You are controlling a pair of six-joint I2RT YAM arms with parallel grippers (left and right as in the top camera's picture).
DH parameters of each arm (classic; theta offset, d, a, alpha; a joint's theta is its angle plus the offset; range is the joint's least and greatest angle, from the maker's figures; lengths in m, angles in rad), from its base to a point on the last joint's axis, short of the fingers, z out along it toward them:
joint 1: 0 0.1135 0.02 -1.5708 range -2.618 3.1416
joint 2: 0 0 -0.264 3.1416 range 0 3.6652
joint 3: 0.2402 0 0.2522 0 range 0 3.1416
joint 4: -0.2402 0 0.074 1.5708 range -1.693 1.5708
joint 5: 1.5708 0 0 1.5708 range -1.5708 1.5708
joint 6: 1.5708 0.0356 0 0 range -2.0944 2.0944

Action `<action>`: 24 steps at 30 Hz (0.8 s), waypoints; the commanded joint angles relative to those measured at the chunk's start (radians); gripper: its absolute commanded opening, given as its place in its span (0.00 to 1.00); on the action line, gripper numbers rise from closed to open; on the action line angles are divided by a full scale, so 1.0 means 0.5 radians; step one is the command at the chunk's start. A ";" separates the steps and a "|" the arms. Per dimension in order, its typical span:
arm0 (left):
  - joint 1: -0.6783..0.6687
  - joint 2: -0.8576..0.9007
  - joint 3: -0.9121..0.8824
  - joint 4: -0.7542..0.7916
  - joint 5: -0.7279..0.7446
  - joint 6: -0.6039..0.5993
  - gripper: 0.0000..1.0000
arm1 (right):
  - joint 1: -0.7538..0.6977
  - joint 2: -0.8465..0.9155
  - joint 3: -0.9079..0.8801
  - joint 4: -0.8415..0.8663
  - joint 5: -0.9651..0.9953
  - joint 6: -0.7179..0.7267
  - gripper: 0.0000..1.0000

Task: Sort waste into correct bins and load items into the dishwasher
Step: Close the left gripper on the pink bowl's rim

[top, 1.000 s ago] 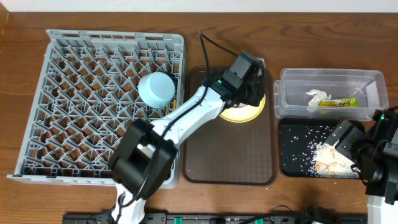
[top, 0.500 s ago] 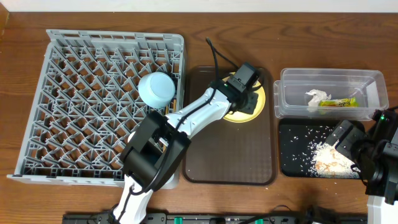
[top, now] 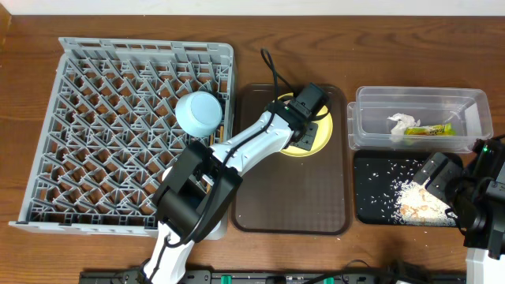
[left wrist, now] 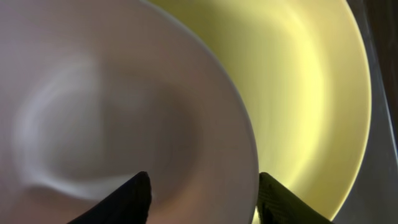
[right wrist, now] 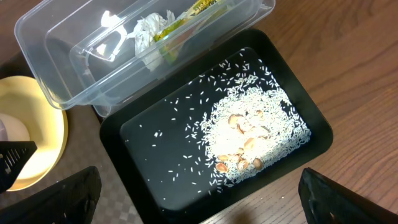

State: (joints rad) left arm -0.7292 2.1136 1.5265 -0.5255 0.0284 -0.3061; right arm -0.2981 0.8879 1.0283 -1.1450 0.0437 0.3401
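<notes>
In the left wrist view the pale pink bowl (left wrist: 106, 112) sits on the round yellow plate (left wrist: 311, 93). My left gripper (left wrist: 205, 199) is open and straddles the bowl's rim, one finger inside the bowl and the other over the plate. From overhead, the left gripper (top: 306, 117) covers the bowl on the plate (top: 317, 140). A light blue bowl (top: 199, 113) lies upside down in the dishwasher (top: 102, 166). My right gripper (right wrist: 199, 208) hangs wide open and holds nothing above the black tray (right wrist: 161, 149) with rice (right wrist: 255, 124). The clear tub (right wrist: 68, 25) holds the napkin (right wrist: 148, 28) and the wrapper (right wrist: 199, 7).
The plate rests at the far end of the brown serving tray (top: 292, 197), between the rack and the two bins. The clear tub (top: 465, 106) stands behind the black tray (top: 371, 197) at the right. My left arm (top: 237, 154) stretches across the rack's right edge.
My left gripper has dropped slightly toward the plate and its jaws have spread wider around the bowl's rim. The right arm has not moved.
</notes>
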 commanded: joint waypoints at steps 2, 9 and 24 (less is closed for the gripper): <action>0.002 -0.113 0.019 -0.002 -0.044 0.043 0.57 | -0.005 -0.010 0.023 -0.002 0.009 0.014 0.99; -0.005 -0.376 0.019 0.029 -0.134 0.041 0.54 | -0.005 -0.010 0.023 -0.002 0.009 0.014 0.99; -0.234 -0.274 -0.034 0.039 -0.149 0.041 0.10 | -0.005 -0.011 0.023 -0.002 0.009 0.014 0.99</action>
State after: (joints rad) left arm -0.8482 1.9305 1.5242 -0.5079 -0.0265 -0.2871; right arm -0.2981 0.8879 1.0279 -1.1450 0.0437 0.3401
